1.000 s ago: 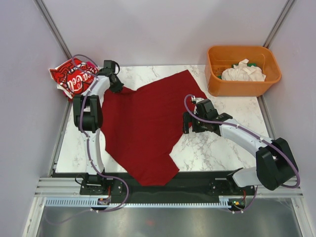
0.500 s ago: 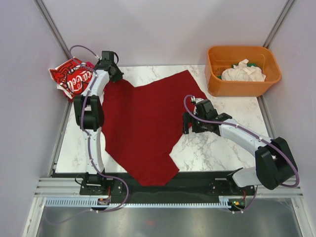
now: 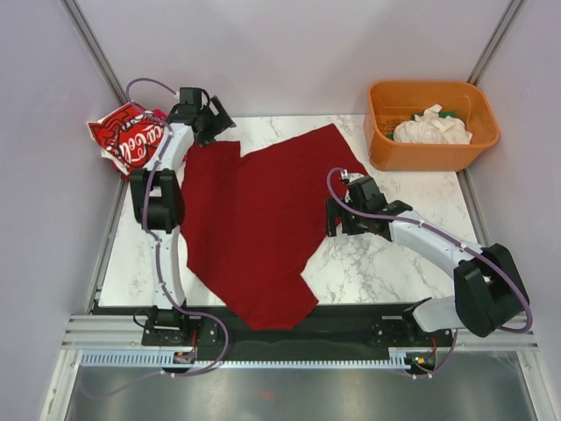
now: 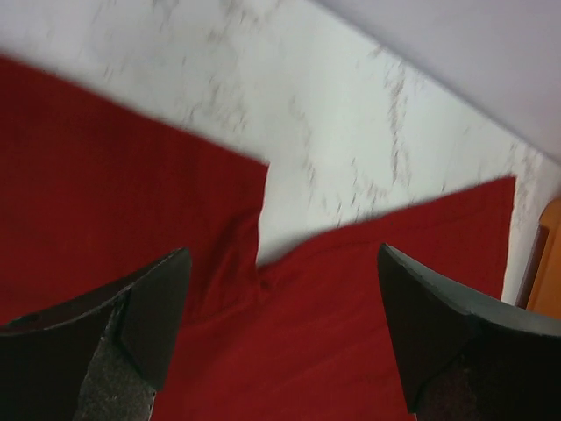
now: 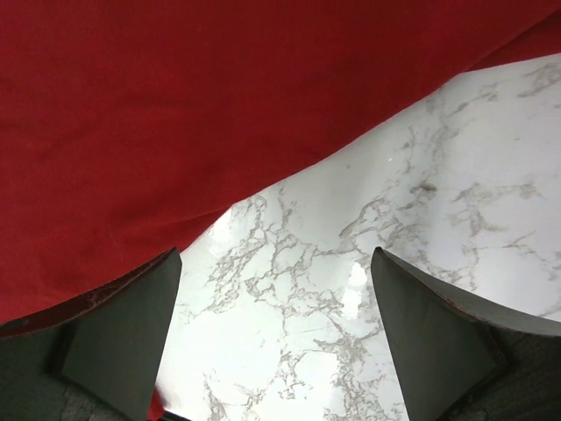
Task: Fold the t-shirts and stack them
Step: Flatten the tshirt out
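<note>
A plain dark red t-shirt (image 3: 254,219) lies spread over the marble table, one sleeve hanging over the near edge. My left gripper (image 3: 219,123) hovers open above the shirt's far left sleeve (image 4: 131,193), nothing between its fingers (image 4: 158,307). My right gripper (image 3: 331,219) stands open just over the bare marble beside the shirt's right edge (image 5: 219,105), holding nothing. A bright red t-shirt with white lettering (image 3: 130,139) lies crumpled at the far left corner. A white t-shirt (image 3: 431,127) sits bunched inside the orange tub.
The orange plastic tub (image 3: 386,149) stands at the far right corner of the table. Bare marble (image 3: 386,263) shows to the right of the dark red shirt. Grey walls close in on both sides and the back.
The left gripper drew the sleeve toward the far left, then opened and let it go; the sleeve now lies flat. The right arm has not moved.
</note>
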